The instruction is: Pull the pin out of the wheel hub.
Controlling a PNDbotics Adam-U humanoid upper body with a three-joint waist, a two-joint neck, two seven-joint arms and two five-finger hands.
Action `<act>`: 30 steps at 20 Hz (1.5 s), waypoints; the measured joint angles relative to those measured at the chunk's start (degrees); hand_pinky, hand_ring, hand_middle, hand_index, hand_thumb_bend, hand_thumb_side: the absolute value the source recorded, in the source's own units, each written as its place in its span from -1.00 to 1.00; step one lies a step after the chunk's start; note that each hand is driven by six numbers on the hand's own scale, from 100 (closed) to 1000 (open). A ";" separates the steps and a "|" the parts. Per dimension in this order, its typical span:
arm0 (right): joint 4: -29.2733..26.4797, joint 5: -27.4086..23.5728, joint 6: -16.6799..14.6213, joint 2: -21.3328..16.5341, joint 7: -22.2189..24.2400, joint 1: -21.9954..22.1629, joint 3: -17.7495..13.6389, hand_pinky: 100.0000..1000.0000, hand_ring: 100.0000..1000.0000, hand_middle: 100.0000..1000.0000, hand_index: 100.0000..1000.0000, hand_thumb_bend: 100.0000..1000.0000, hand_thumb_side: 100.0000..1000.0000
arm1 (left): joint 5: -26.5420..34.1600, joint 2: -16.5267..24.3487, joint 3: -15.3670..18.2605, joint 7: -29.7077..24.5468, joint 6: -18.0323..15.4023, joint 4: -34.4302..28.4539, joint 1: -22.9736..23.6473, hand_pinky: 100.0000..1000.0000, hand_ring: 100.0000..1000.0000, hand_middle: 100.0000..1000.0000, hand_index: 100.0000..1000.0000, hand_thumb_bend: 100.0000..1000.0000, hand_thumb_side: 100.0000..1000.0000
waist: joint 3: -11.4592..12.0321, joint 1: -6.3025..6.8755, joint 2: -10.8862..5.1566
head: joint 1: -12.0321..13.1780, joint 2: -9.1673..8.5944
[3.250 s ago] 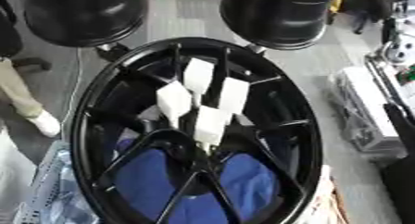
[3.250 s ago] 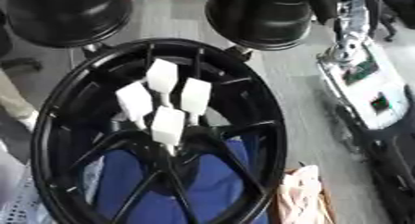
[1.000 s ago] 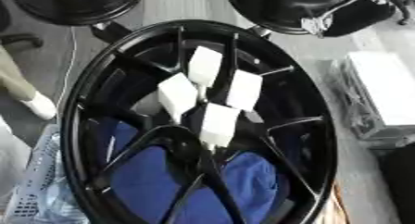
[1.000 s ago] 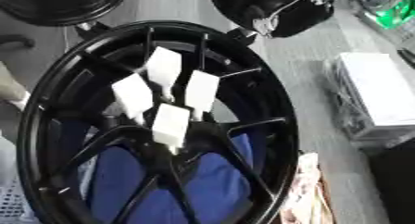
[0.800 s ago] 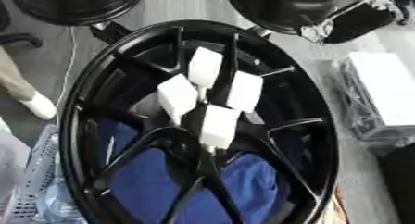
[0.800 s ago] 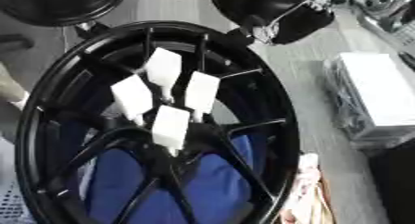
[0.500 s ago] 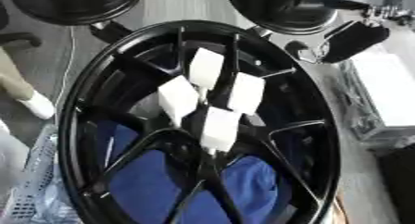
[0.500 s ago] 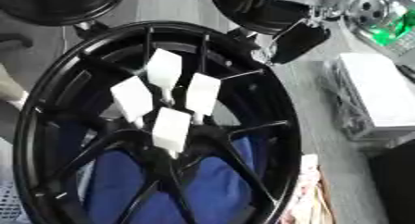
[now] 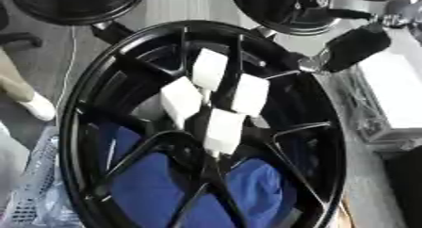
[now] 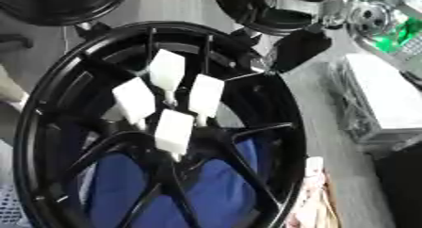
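Observation:
A large black wheel hub (image 9: 99, 81) fills both views, its spokes meeting near the middle. Several white block-headed pins stand in its centre: one at the top (image 9: 209, 69), one at the left (image 9: 181, 101), one at the right (image 9: 250, 94) and one nearest me (image 9: 223, 125). My right hand (image 9: 354, 44) comes in from the upper right as a dark blurred shape. It hovers at the rim's upper right edge, apart from the pins. My left hand shows in neither view.
A blue cloth (image 9: 148, 194) lies under the spokes. Two black round wheel rims (image 9: 74, 1) (image 9: 276, 10) stand beyond the wheel. A white box (image 10: 383, 95) sits on the right. A person's shoe (image 9: 37, 107) shows at the left edge.
My right hand has come down from the upper right corner to the wheel's upper right rim. The pins have not moved.

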 measured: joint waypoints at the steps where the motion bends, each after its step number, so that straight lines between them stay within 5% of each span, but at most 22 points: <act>1: 0.00 -0.84 0.71 -0.08 -0.72 0.05 0.31 0.65 0.58 0.43 0.65 -0.80 -0.01 | 0.00 0.00 0.00 -0.01 0.01 0.00 0.01 0.82 0.42 0.33 0.46 -1.00 0.35 | -0.05 -0.06 -0.01 | 0.09 0.01; 11: 0.00 -9.58 2.27 -0.89 -5.27 -1.42 2.30 0.61 0.56 0.41 0.62 -0.85 -0.01 | 0.07 0.01 -0.03 -0.28 0.28 0.00 0.44 0.83 0.42 0.33 0.46 -1.00 0.35 | -1.02 -0.67 -0.79 | 1.00 0.59; 19: 0.00 -11.12 3.00 0.03 -4.87 -4.45 4.30 0.59 0.54 0.40 0.61 -0.88 -0.05 | 0.36 0.04 -0.35 -0.52 0.54 0.00 1.15 0.83 0.42 0.33 0.46 -1.00 0.34 | -2.10 -0.66 -2.67 | 1.49 1.56; 30: 0.00 -13.13 10.29 5.41 -7.53 -8.04 9.23 0.55 0.51 0.36 0.57 -0.88 -0.07 | 0.59 0.51 -0.36 -0.50 1.00 0.00 2.66 0.83 0.42 0.33 0.46 -1.00 0.35 | -3.44 -0.68 -4.38 | 1.94 1.57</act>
